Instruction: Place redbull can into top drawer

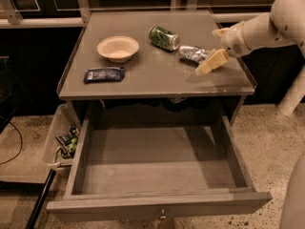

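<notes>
Gripper hovering just beside redbull can, fingers spread, empty; needing square straddle across can before lifting toward top drawer

Other things we see on and around the table

We see a pale bowl on the left half of the tabletop, a green-patterned can lying on its side to the bowl's right, and a flat dark-blue packet near the front left edge, apart from the bowl. A pale plastic bin sits beside the table's left side, holding wrappers. The floor is speckled. The end effector hovers over the table's right side, fingers apart.
</notes>
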You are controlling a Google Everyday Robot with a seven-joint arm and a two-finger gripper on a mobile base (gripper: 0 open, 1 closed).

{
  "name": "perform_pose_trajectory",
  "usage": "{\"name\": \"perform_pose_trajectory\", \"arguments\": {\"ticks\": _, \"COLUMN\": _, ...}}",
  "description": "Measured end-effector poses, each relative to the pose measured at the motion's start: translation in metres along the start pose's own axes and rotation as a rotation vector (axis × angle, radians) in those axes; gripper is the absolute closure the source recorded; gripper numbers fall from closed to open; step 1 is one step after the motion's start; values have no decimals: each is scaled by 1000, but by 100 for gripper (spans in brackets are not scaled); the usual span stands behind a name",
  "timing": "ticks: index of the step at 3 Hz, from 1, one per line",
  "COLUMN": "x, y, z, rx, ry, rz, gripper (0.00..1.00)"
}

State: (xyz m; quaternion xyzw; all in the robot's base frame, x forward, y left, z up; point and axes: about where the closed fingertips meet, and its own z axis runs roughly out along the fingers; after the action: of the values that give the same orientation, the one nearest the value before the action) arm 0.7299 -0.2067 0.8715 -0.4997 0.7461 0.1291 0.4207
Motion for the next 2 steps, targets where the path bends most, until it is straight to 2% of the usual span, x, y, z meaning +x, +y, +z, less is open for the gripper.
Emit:
{"name": "perform_pose_trajectory", "arguments": {"ticks": 1, "x": -3, "y": -4, "z": 14, "rx": -57, "ry": -71, "rz": 55, "gripper": 0}}
{"name": "perform_pose_trajectory", "arguments": {"ticks": 2, "x": -3, "y": -4, "z": 29, "rx": -110, "ry": -98, "rz": 96, "gripper": 0}}
